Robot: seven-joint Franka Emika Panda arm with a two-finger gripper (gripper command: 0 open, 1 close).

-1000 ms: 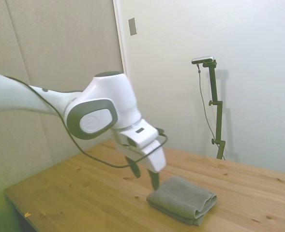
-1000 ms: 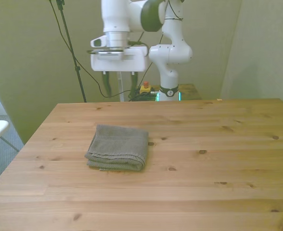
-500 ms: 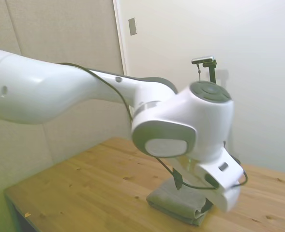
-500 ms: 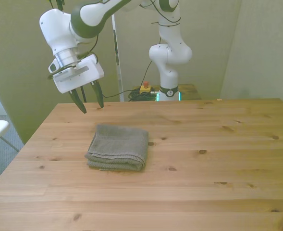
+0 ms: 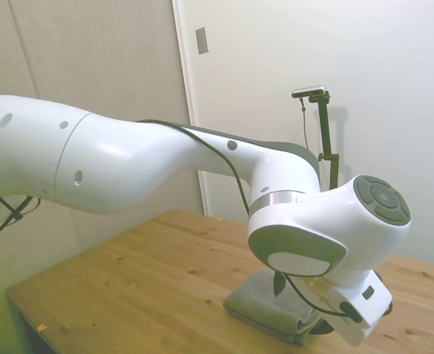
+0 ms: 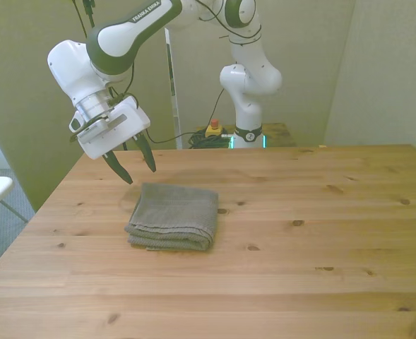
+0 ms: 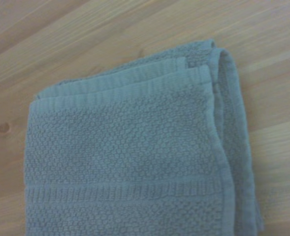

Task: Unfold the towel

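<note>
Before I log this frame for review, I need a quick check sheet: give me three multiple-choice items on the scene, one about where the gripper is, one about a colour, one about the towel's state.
1. Where is the gripper relative to the towel?
A. Above the table beside the towel's far corner at the front view's left
B. Pressed onto the towel's middle
C. Off the table at the front view's right

2. What colour is the towel?
A. Red
B. Grey
C. Yellow

3. What state is the towel in?
A. Spread out flat in one layer
B. Hanging from the gripper
C. Folded in layers on the table

Answers: 1 A, the open fingers hang clear of the cloth; 2 B, grey in every view; 3 C, the wrist view shows stacked edges.
</note>
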